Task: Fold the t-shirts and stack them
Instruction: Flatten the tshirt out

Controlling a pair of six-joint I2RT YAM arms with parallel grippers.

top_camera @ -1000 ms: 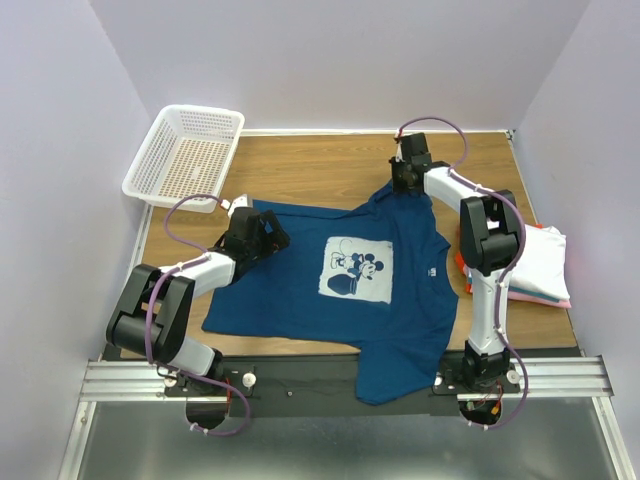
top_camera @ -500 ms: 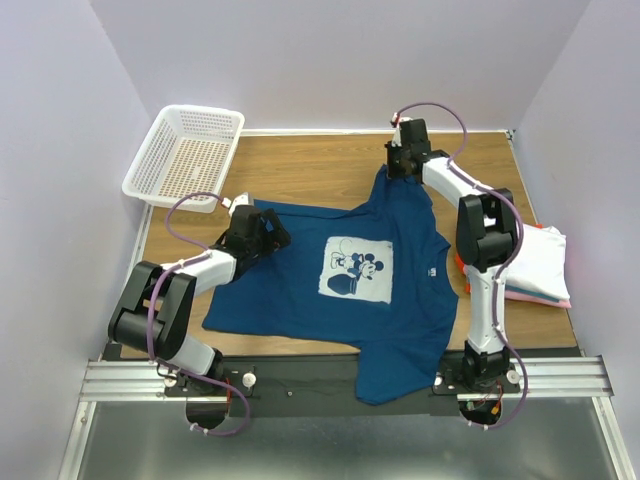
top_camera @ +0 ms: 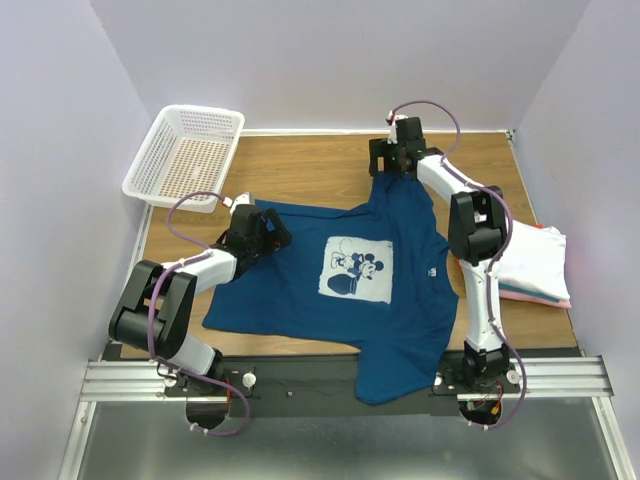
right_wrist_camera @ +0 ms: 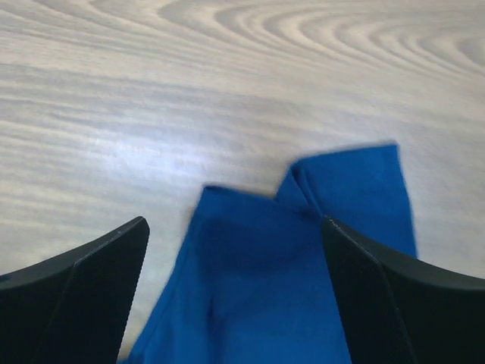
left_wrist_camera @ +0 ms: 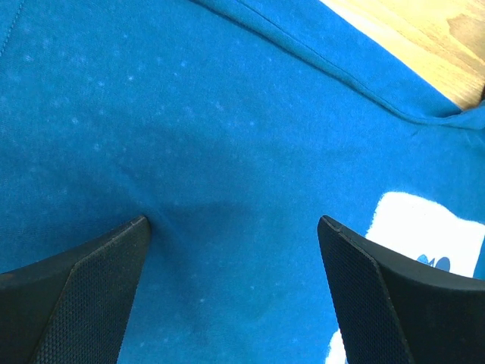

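Note:
A dark blue t-shirt [top_camera: 300, 290] with a white Mickey print [top_camera: 357, 268] lies spread face up on the wooden table [top_camera: 310, 170]. My left gripper [top_camera: 272, 232] hangs open just above its hem end; in the left wrist view the blue cloth [left_wrist_camera: 189, 114] fills the space between the spread fingers [left_wrist_camera: 76, 288]. At the far sleeve my right gripper [top_camera: 388, 165] stands open, with the sleeve end [right_wrist_camera: 303, 250] lying loose on the wood between the jaws. Folded t-shirts [top_camera: 535, 262], white on top of pink and orange-red, are stacked at the right.
A white mesh basket [top_camera: 187, 155] stands at the back left corner. The shirt's near sleeve hangs over the near table edge onto the black rail [top_camera: 300, 375]. Lilac walls close in the table on three sides.
My right gripper carried the far sleeve farther back and left, then opened and let it go. The left arm has not moved.

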